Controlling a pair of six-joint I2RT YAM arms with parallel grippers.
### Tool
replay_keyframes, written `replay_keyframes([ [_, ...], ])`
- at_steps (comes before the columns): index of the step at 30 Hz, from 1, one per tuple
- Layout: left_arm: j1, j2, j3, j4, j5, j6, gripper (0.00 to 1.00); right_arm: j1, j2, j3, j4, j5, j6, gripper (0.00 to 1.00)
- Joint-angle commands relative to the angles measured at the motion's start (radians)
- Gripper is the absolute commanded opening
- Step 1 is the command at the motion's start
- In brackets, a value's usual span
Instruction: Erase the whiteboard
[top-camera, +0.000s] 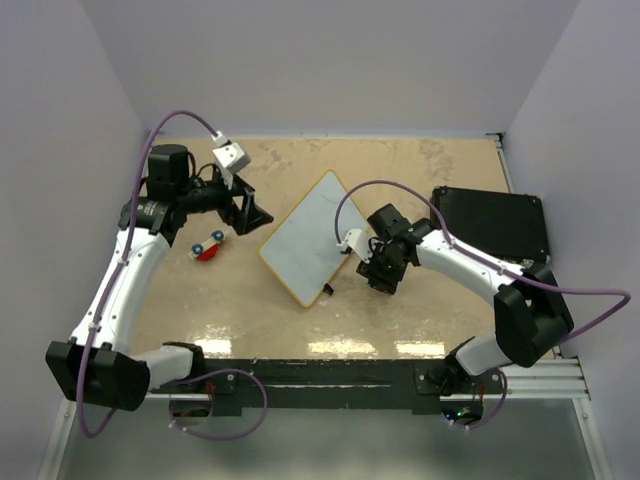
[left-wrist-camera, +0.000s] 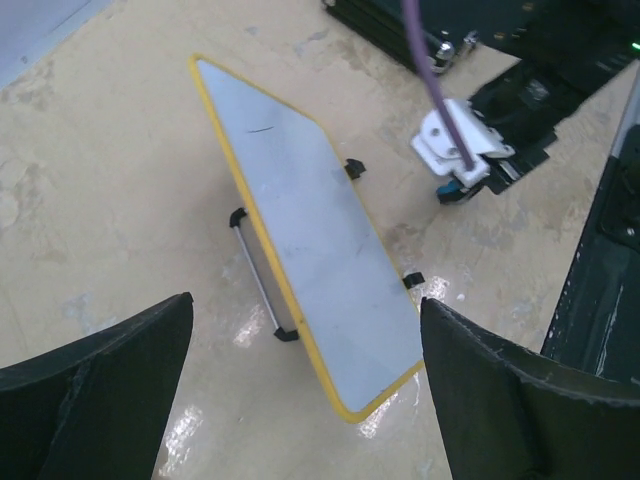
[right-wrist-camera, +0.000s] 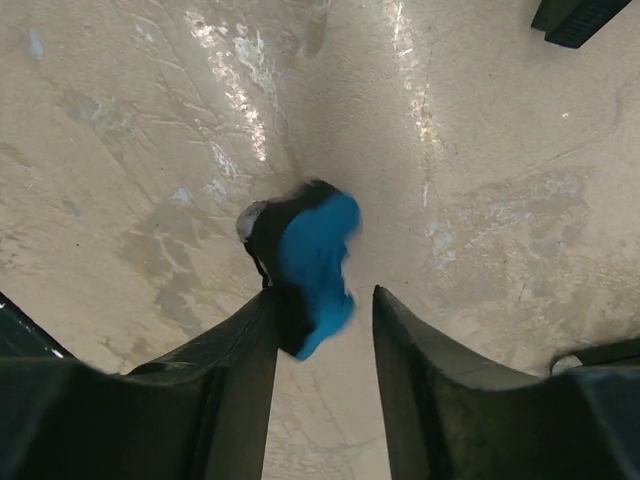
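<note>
White-faced, yellow-framed flat rectangular whiteboard (top-camera: 312, 240): it stood raised on a small stand near the middle of the tan tabletop (top-camera: 420, 165), between my two arms.
Long axis: it ran diagonally, with one short end pointing near left and the other far right.
Edges: small black tabs sat on the right long edge. A thin grey bar of the stand showed along the left one.
Surface: I saw no blue writing. The left wrist view showed only one short dark stroke (left-wrist-camera: 260, 128) near a corner.
Black two-finger left gripper (top-camera: 250, 210): its jaws were spread wide and held nothing. It hung just left of the whiteboard.
Black two-finger right gripper (top-camera: 385, 272): it hung just beside the right long edge, over bare table, with its jaws partly spread.
Blue-and-black eraser block (right-wrist-camera: 310, 250): it was blurred. It touched one finger and showed a gap to the other, so I judged it was not pinched.
Step in hand: I judged the wiping was about finished and the eraser was being put down off the whiteboard.
Next move: I would let the eraser settle, then lift the right gripper straight up without nudging the tabs. I would also check whether that stroke is ink.
Bystanders: a black rectangular case (top-camera: 490, 222) lay at the far right, and a small red, white and blue object (top-camera: 208, 247) lay to the left.
</note>
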Motion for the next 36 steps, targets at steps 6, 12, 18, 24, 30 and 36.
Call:
replay_keyframes([
  [6, -0.229, -0.141, -0.129, 0.027, -0.012, 0.302, 0.98, -0.03, 0.014, -0.002, 0.02, -0.001, -0.029, 0.62],
  [12, -0.249, -0.141, -0.149, 0.038, -0.004, 0.302, 0.96, -0.035, -0.023, 0.033, -0.006, -0.028, -0.031, 0.65],
  [18, -0.249, -0.066, -0.05, 0.041, -0.104, 0.178, 1.0, -0.059, -0.084, 0.18, 0.007, -0.07, 0.04, 0.82],
  [24, -0.235, 0.081, 0.232, -0.093, -0.282, 0.086, 1.0, -0.165, -0.112, 0.366, 0.072, -0.077, 0.121, 0.99],
  [30, 0.019, 0.282, 0.541, -0.25, -0.17, -0.075, 1.0, -0.358, -0.075, 0.551, 0.141, -0.18, 0.317, 0.99],
  [36, 0.284, 0.396, 0.685, -0.306, -0.124, -0.151, 1.0, -0.629, -0.023, 0.608, 0.204, -0.291, 0.463, 0.99],
])
